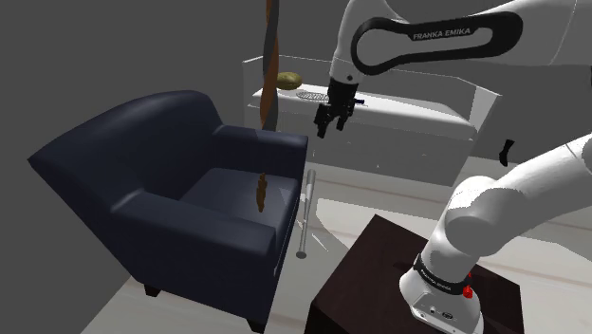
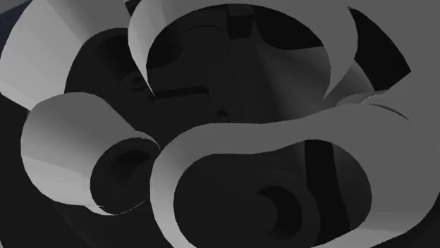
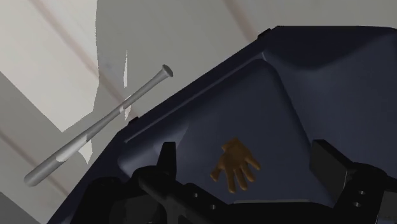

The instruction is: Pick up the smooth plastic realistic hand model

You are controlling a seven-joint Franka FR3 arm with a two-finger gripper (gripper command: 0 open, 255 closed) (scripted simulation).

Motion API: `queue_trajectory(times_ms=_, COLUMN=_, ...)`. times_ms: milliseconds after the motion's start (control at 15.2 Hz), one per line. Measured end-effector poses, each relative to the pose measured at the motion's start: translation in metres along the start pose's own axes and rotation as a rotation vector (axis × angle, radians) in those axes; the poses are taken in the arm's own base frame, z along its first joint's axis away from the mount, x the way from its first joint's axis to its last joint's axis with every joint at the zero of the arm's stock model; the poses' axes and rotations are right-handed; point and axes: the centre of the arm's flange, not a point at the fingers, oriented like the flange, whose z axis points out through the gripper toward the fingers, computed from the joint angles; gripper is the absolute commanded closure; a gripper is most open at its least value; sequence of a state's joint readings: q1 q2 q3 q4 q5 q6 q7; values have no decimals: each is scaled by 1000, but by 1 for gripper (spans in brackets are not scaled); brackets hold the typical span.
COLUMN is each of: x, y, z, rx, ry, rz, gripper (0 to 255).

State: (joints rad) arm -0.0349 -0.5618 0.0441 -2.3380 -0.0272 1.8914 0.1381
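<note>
On the armchair's seat [image 3: 254, 108], well inside its edges and nearer the front lip than the back, sits the hand model [image 3: 235, 165]: brown, fingers fanned out. From the wrist view we see its palm side broadly; from the shoulder view it reads as a thin upright sliver, so we cannot tell whether it lies flat or stands propped.

Our end effector [image 1: 331, 126] hangs in the air beyond the chair's armrest [image 1: 275, 152], well apart from the model, and its fingers [image 3: 167, 162] are spread with nothing between them. We judge the approach to be the step in hand.

To do it well, we should come in over the armrest rather than through it, then drop toward the seat with the spread kept wide. We would turn the wrist so the two pads close across the palm or wrist of the model, its narrowest solid part, not over the fanned fingers, where a smooth surface could squirt free. The cushion may give, so we should close before pressing down hard.

In front of the chair a grey baseball bat [image 3: 95, 130] lies on the floor; our path should keep clear of it.
</note>
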Motion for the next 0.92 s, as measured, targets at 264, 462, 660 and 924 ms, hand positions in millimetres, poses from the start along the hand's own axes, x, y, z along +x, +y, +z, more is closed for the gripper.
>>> queue_trajectory(times_ms=264, x=39, y=-11, z=35, rx=-11, ry=-26, rz=47, gripper=0)
queue_trajectory(times_ms=462, x=67, y=-18, z=70, rx=-19, ry=-45, rz=82, gripper=0)
queue_trajectory(times_ms=660, x=98, y=-23, z=95, rx=-27, ry=-65, rz=118, gripper=0)
queue_trajectory(times_ms=924, x=133, y=-29, z=136, rx=-38, ry=-90, rz=165, gripper=0)
